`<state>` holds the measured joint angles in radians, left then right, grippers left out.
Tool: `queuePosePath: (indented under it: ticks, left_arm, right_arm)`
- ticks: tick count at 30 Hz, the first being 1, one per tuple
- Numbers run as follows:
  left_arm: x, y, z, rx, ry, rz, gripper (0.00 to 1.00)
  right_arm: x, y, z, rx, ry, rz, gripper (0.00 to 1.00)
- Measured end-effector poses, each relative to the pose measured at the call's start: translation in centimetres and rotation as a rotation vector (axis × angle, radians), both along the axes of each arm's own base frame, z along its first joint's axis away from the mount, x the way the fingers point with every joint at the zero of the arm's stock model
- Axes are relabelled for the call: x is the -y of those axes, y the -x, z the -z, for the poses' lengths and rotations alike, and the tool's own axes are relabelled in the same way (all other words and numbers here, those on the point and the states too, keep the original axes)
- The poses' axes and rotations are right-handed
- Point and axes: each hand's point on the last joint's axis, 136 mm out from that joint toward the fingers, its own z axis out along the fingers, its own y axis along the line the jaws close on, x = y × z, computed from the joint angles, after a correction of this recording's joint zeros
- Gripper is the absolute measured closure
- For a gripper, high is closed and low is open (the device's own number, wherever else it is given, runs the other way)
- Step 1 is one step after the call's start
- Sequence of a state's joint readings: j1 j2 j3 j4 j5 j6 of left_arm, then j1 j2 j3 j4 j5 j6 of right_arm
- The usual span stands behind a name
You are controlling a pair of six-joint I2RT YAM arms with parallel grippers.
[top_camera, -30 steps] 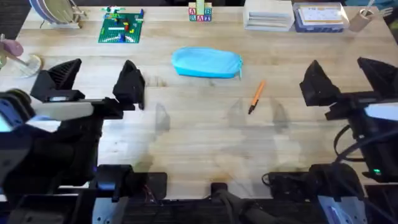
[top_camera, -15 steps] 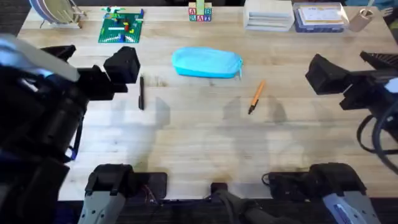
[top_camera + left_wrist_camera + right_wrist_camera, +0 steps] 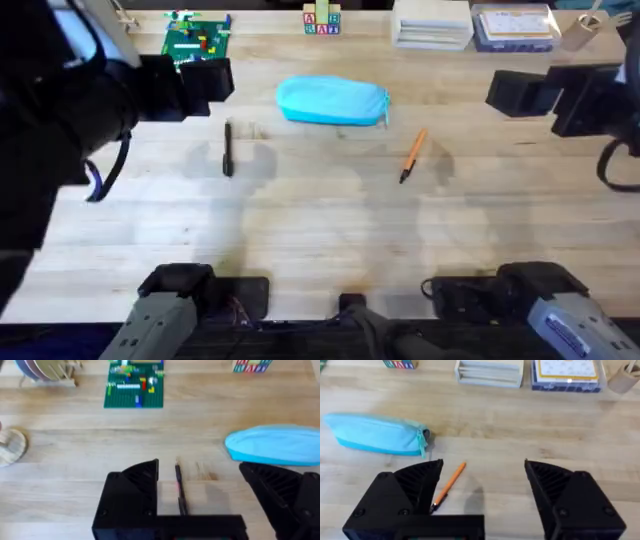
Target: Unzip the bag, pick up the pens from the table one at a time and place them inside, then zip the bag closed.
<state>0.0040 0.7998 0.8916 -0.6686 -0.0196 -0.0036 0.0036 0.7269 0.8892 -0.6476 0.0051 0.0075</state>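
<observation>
The light blue bag [image 3: 332,102] lies zipped at the table's [image 3: 320,230] far middle, its zipper pull at the right end [image 3: 422,440]. The black pen [image 3: 228,148] rests to its left. On the right lies the orange pen [image 3: 413,155], dark tip toward me. My left gripper [image 3: 205,485] hangs open high above the black pen [image 3: 180,487], holding nothing, with the bag [image 3: 275,445] just off one finger. My right gripper [image 3: 485,490] is open and empty above the table, and the orange pen [image 3: 449,485] lies below, well to its left.
Along the far edge stand a green building plate [image 3: 195,42], letter blocks [image 3: 321,20], a white box, a clear box [image 3: 432,22] and a cup [image 3: 582,30]. A plate rack [image 3: 45,370] sits at the far left. Bare wood stretches between the pens and the arms' bases.
Both arms have swung toward the far side, the left one looming large and dark. The black pen, earlier covered by the left gripper, now shows. Bag and pens have not moved.
</observation>
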Motion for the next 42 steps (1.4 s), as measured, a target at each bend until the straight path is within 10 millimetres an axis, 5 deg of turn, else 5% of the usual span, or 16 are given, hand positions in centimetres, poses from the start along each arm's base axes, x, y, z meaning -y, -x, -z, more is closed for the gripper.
queuePosePath:
  ticks: [10,16,42]
  left_arm:
    - [0.2,-2.0,1.2,-0.149,0.007,0.009,0.007]
    - [0.4,-3.2,2.5,-0.256,0.017,0.018,0.007]
    - [0.4,-3.3,2.7,-0.263,0.016,0.018,0.007]
  right_arm:
    - [-0.1,-1.6,0.2,-0.169,-0.001,-0.002,0.004]
    - [-0.1,-2.9,2.2,-0.311,-0.001,-0.002,0.005]
    - [-0.1,-2.9,2.3,-0.317,-0.001,-0.002,0.004]
